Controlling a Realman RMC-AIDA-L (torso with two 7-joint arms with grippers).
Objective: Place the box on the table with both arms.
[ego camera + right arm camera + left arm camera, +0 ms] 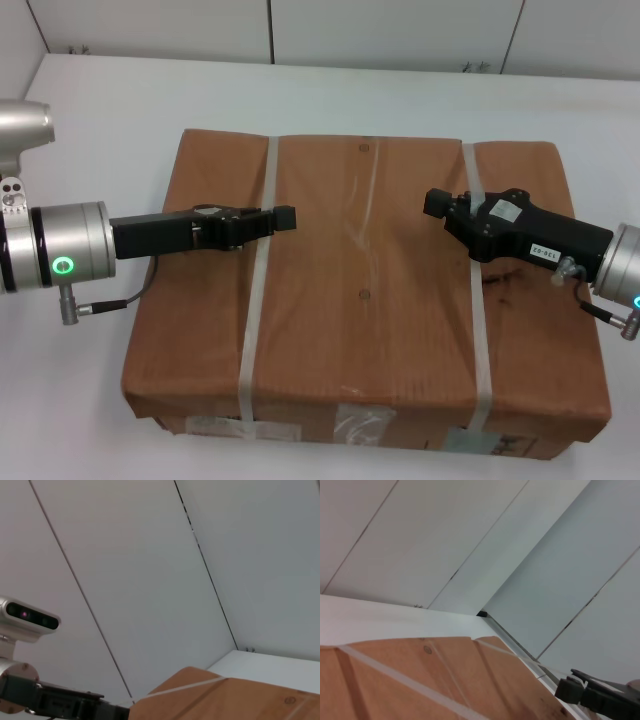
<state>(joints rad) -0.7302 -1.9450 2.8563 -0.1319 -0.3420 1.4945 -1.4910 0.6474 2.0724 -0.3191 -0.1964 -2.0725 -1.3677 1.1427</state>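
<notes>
The brown cardboard box (360, 330) lies on the white table (120, 110), bound by two white straps (256, 300), with labels on its near side. My left gripper (284, 216) reaches in over the box top from the left, just past the left strap. My right gripper (436, 203) reaches in from the right, near the right strap (478, 330). The two point at each other with a gap between them. The left wrist view shows the box (420, 680) and the right gripper (572, 690). The right wrist view shows the box (240, 700) and the left arm (65, 702).
White wall panels (400, 30) stand right behind the table's far edge. Bare tabletop shows behind the box and to its left (80, 380). The box's near side stops just short of the lower edge of the head view.
</notes>
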